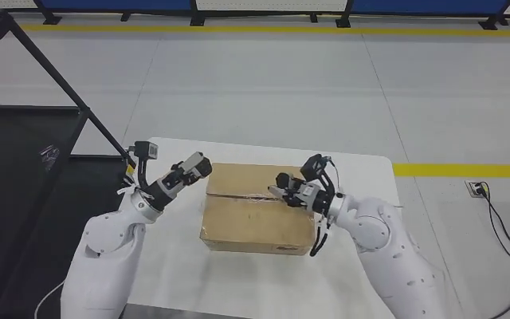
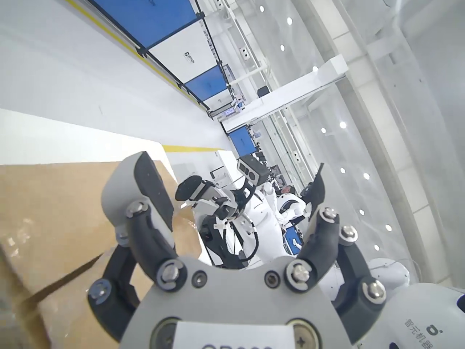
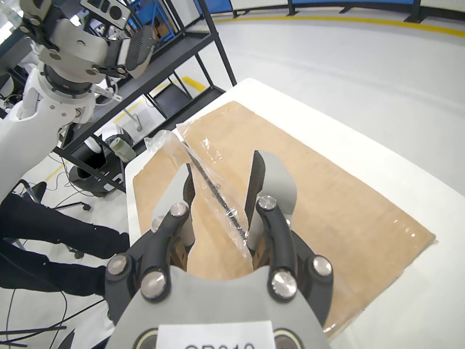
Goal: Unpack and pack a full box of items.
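Note:
A closed cardboard box lies in the middle of the white table, its top flaps meeting at a seam. A strip of clear tape stands crumpled and partly lifted along that seam. My right gripper hovers just over the box top, open, with the tape strip running between its fingers and brushing one finger. My left gripper hangs open and holds nothing, raised beside the far left corner of the box. The right wrist view shows the left gripper farther off.
A black metal rack stands close to the table's left side. The white table top has bare room to the right of the box and at the front. Grey floor with a yellow line surrounds the table.

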Controlling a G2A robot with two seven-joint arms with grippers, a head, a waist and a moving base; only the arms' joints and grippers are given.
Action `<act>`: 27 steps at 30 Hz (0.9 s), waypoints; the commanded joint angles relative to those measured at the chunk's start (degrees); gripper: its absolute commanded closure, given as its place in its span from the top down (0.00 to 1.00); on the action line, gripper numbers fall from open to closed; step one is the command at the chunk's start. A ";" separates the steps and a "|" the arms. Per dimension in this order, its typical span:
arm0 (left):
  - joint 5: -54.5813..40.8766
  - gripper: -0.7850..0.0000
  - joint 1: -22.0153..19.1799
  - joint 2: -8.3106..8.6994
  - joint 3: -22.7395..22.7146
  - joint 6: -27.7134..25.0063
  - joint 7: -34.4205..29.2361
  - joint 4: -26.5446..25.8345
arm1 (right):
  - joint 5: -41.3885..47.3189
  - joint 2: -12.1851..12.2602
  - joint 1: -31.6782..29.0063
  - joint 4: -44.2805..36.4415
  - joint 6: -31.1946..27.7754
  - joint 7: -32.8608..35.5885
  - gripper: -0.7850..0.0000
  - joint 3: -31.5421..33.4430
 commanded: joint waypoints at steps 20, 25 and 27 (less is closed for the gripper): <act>-3.02 0.99 5.95 1.55 -2.36 -1.73 -1.80 -0.47 | 0.70 -0.83 5.46 1.77 19.84 8.41 0.00 -7.18; -4.15 0.98 7.37 1.96 -3.84 -2.17 -1.48 -0.56 | 1.31 -1.66 8.13 3.76 20.18 8.90 0.00 -10.50; -4.63 0.98 7.82 2.09 -4.22 -2.33 -1.46 -0.72 | 1.40 -2.10 9.35 4.71 20.44 8.91 0.00 -12.06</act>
